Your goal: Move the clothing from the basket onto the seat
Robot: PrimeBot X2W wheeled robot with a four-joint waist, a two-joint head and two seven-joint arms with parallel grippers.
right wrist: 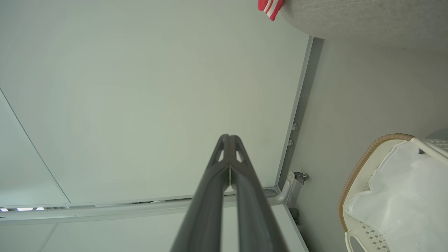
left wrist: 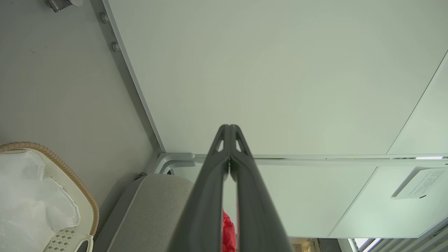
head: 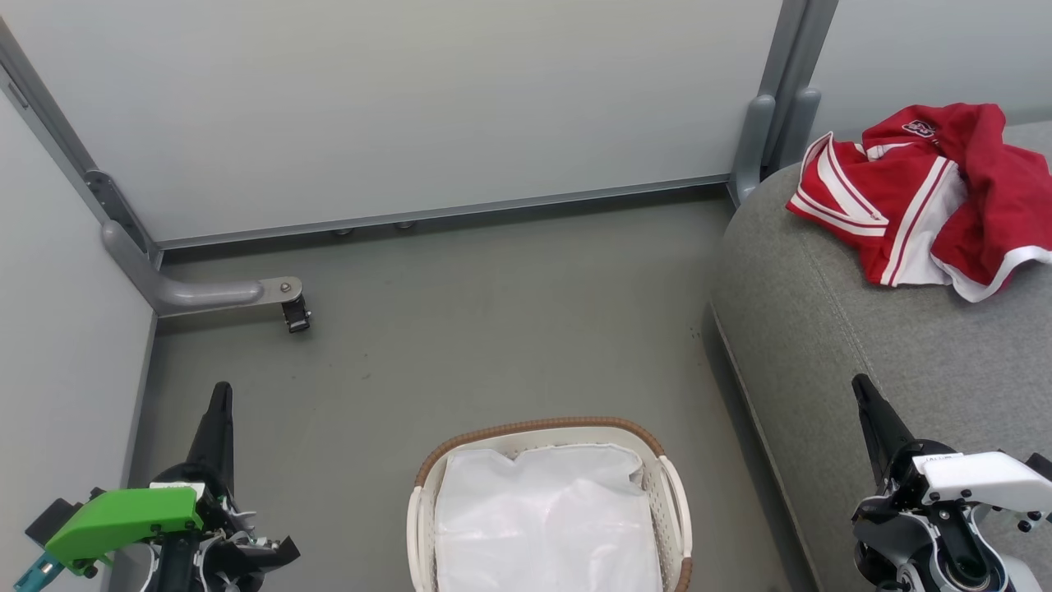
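Note:
The red clothing (head: 929, 197) with white stripes lies crumpled on the grey seat (head: 830, 329) at the upper right; a red edge of the clothing (right wrist: 270, 7) shows in the right wrist view, and a red sliver (left wrist: 228, 231) in the left wrist view. The white basket (head: 429, 469) with its brown woven rim stands on the floor at bottom centre, holding a white liner sheet (head: 546, 518). My left gripper (head: 220, 393) is shut and empty at the lower left. My right gripper (head: 861, 386) is shut and empty over the seat's front. Tips of the left gripper (left wrist: 229, 127) and right gripper (right wrist: 229, 137) are far apart.
Pale partition walls (head: 411, 107) enclose the floor (head: 493, 329) behind and on the left. A grey foot bracket with a castor (head: 292, 311) juts from the left corner. A post (head: 760, 140) stands beside the seat's back corner.

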